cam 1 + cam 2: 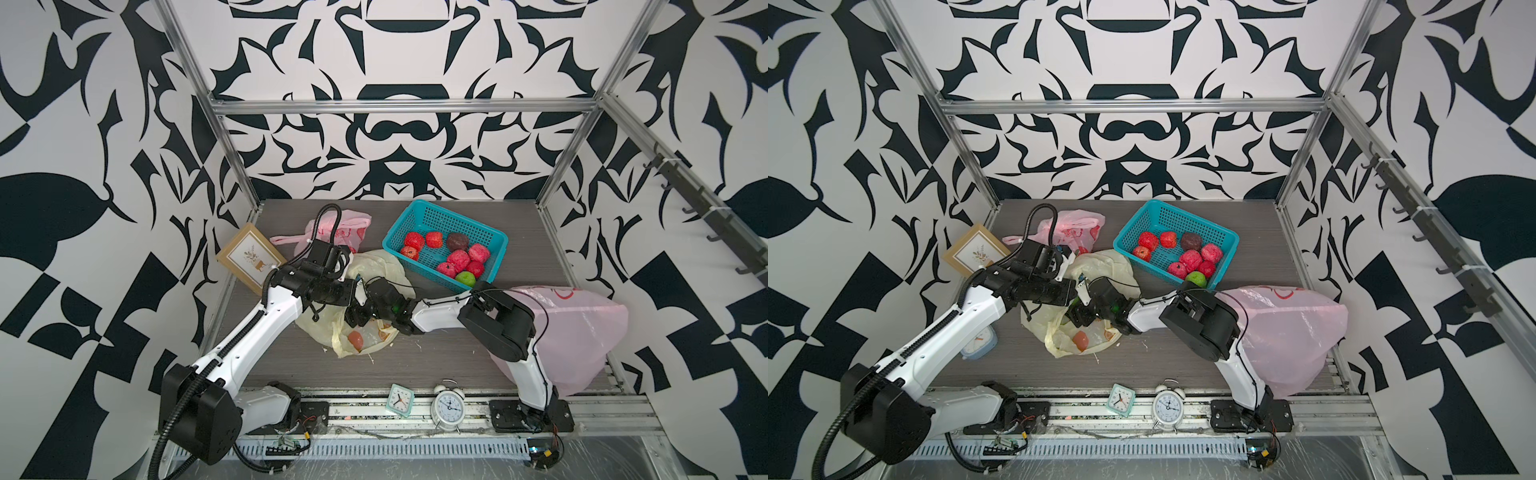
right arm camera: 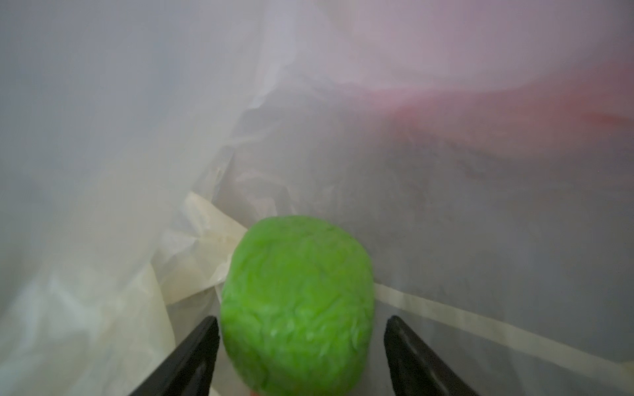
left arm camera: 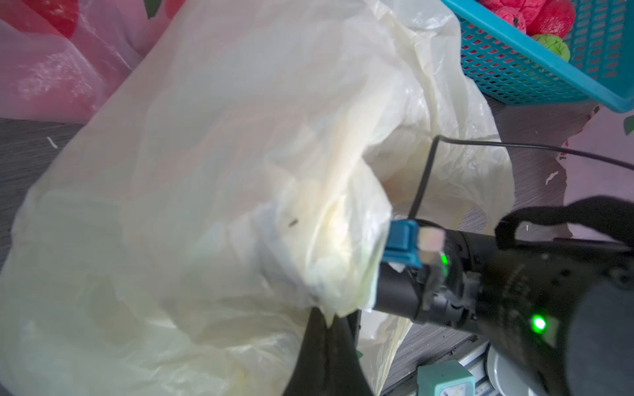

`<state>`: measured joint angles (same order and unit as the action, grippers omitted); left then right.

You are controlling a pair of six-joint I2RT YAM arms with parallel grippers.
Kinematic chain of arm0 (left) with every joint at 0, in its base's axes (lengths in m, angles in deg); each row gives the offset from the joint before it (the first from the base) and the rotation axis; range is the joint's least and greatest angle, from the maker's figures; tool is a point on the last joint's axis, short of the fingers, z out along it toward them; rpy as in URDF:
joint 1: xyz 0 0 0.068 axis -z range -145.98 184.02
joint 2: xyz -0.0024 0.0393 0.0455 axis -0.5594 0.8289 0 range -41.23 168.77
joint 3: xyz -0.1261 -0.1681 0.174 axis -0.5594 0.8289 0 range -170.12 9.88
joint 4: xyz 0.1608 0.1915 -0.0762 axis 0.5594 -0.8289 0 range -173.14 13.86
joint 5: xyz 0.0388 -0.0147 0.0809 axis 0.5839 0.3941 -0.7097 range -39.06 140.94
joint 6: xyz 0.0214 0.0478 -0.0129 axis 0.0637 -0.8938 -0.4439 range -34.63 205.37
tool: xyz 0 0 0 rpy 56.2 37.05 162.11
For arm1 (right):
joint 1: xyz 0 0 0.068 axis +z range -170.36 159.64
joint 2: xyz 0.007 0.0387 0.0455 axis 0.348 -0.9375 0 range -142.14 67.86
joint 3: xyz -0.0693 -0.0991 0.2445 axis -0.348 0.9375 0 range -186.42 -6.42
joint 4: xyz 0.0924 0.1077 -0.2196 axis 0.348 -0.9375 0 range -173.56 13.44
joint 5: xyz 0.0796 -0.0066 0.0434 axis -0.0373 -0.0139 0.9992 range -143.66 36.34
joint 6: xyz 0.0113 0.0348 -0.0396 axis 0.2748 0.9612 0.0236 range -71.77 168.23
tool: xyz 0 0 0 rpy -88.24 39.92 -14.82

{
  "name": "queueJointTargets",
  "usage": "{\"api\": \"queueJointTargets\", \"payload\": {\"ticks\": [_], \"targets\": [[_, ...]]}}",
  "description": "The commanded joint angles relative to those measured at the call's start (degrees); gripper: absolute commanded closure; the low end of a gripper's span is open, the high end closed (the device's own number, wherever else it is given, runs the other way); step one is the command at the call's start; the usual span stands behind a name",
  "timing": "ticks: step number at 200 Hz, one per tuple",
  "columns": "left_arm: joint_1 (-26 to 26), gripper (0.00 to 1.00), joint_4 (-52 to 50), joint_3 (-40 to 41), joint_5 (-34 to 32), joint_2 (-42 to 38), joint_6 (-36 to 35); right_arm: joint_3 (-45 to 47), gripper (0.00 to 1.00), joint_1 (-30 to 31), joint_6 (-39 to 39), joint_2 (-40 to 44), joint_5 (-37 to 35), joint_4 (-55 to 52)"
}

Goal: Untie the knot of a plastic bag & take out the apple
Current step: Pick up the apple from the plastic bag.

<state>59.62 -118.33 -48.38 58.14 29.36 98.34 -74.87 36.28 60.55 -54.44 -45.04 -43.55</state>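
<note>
A cream plastic bag (image 1: 370, 266) (image 1: 1100, 264) lies crumpled mid-table, its mouth gaping. My left gripper (image 3: 326, 317) (image 1: 358, 291) is shut on a fold of the bag's edge (image 3: 329, 301) and holds it up. My right gripper (image 2: 302, 320) (image 1: 359, 316) reaches inside the bag. Its jaws stand open on either side of a green apple (image 2: 296, 301), with a gap on one side. In both top views the apple is hidden by the arms and the bag. A reddish fruit (image 1: 355, 340) shows through the plastic near the bag's front.
A blue basket (image 1: 498, 255) of red fruit and one green one stands back right. Pink bags lie at the back (image 1: 340, 232) and on the right (image 1: 582, 328). A framed picture (image 1: 249, 257) leans at the left. Two clocks (image 1: 400, 400) (image 1: 448, 405) stand at the front edge.
</note>
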Motion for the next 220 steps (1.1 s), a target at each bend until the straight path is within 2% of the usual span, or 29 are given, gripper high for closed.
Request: {"api": "queueJointTargets", "payload": {"ticks": [1, 42, 52, 93, 131, 186, 220], "targets": [[-0.21, 1.0, -1.08, 0.16, 1.2, 0.34, -0.83, -4.16, 0.27, 0.22, 1.13, -0.38, -1.1, 2.74], [-0.47, 1.0, -1.2, 0.11, 0.67, 0.42, -0.96, -4.56, 0.61, 0.23, 1.39, -0.93, 2.21, 2.5], [-0.56, 1.0, -1.2, 0.13, 0.5, 0.45, -0.98, -3.8, 0.66, 0.2, 1.34, -0.35, 2.46, 2.57], [-0.79, 1.0, -2.34, -0.67, -2.53, 0.52, -0.38, 3.52, 0.74, -0.34, 1.47, 5.93, 3.15, 3.7], [-0.89, 1.0, -3.34, -1.13, -6.66, 0.43, 0.49, 10.35, 0.76, -0.83, 1.24, 14.25, 5.51, 3.2], [-1.17, 1.0, -2.72, -0.56, -8.41, 0.62, 1.68, 17.25, 0.76, -0.84, -1.2, 28.27, 6.23, -3.38], [-1.48, 1.0, -3.15, -0.81, -9.45, 0.3, 1.91, 18.53, 0.76, -1.05, -3.76, 38.01, 6.55, -10.56]]}}
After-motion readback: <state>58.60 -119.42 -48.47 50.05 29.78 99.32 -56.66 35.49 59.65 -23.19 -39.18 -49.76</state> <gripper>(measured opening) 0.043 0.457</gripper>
